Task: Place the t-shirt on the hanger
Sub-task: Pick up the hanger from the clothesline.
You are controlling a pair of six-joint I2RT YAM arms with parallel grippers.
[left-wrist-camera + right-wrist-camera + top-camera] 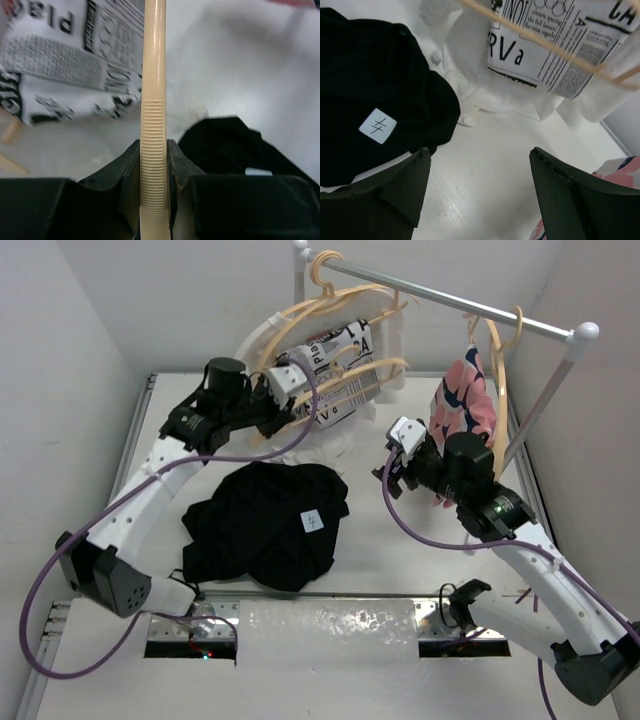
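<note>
A: The t-shirt [265,525], where is it logged?
B: As a crumpled black heap on the table [400,550], near the front edge, between the two arms. The white label [312,521] is turned up. It is touched by neither gripper.
A: And the hanger [153,100]?
B: It is clamped by the left gripper [153,150], with the jaws closed on its ribbed stretch, as shown plainly in the left wrist view. It is held at the back of the table, just beside the newsprint garment [340,370]. Presumably it is kept off the surface so the shirt can be fed onto it, but that is judged, not seen. Which tan hanger in the top view is the gripped one cannot be told for sure.
A: Right gripper [480,165]?
B: The jaws are spread wide and nothing is held. It is poised over bare table, between the t-shirt and the pink-and-navy garment [465,400], with the shirt's edge just beside one finger. It is likely kept free for the hanger.
A: Step?
B: The hanger is gripped and the shirt is not yet picked up. A grasp on the hanger by the right gripper is probably needed next, and the collar cannot be made out in the heap.
A: Risk?
B: Several layers may be pinched at once, and the thin hanger may be twisted in the clamp if it is tugged sideways.
</note>
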